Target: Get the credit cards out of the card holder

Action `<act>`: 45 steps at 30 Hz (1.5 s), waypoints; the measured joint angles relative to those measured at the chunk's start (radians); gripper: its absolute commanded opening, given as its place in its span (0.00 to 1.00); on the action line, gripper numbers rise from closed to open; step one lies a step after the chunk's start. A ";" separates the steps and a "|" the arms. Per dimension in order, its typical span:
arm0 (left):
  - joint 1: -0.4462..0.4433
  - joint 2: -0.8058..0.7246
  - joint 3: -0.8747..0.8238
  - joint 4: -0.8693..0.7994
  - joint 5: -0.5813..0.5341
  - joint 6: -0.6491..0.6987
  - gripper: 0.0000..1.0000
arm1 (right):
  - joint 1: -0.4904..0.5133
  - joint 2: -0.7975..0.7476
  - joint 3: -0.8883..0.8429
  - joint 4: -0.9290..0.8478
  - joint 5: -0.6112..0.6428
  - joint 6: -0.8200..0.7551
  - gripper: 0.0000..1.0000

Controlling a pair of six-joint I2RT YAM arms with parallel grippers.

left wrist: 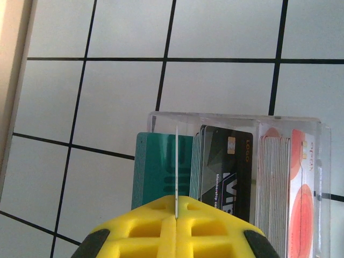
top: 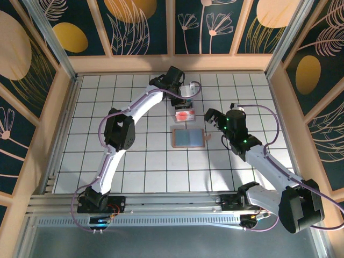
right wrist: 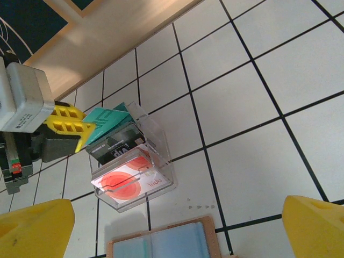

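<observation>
Credit cards [left wrist: 223, 161] are standing in a clear tray [right wrist: 159, 138], my left gripper [left wrist: 176, 203] clamping one thin teal card [left wrist: 176, 161] edge-on. The card holder [top: 187, 137] is lying open nearby, and my right gripper [top: 216, 128] is hovering beside it, fingers apart.

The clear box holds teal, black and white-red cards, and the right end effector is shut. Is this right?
Not fully. The right end effector is open: the right wrist view shows its fingers far apart. The clear box does hold teal, black and white-red cards.
</observation>
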 measured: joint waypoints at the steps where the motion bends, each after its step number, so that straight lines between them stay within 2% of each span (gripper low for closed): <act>1: 0.000 0.003 0.000 0.000 0.000 0.001 0.00 | 0.000 0.000 0.000 0.000 0.000 0.000 0.99; 25: 0.000 0.046 0.021 -0.002 -0.041 0.003 0.00 | 0.000 0.000 0.000 0.000 -0.004 0.004 0.99; 27: 0.000 0.048 0.024 -0.003 -0.042 0.003 0.02 | 0.000 0.000 0.000 0.000 -0.004 0.004 0.99; 29: 0.000 0.051 0.027 -0.004 -0.042 0.003 0.12 | 0.000 0.000 0.000 0.000 -0.004 0.004 0.99; 30: 0.000 0.051 0.028 -0.004 -0.042 -0.001 0.14 | 0.000 0.000 0.000 0.000 -0.005 0.004 0.99; 45: 0.000 0.051 0.063 0.029 -0.096 -0.039 0.15 | 0.000 0.014 0.000 0.005 -0.031 0.004 0.99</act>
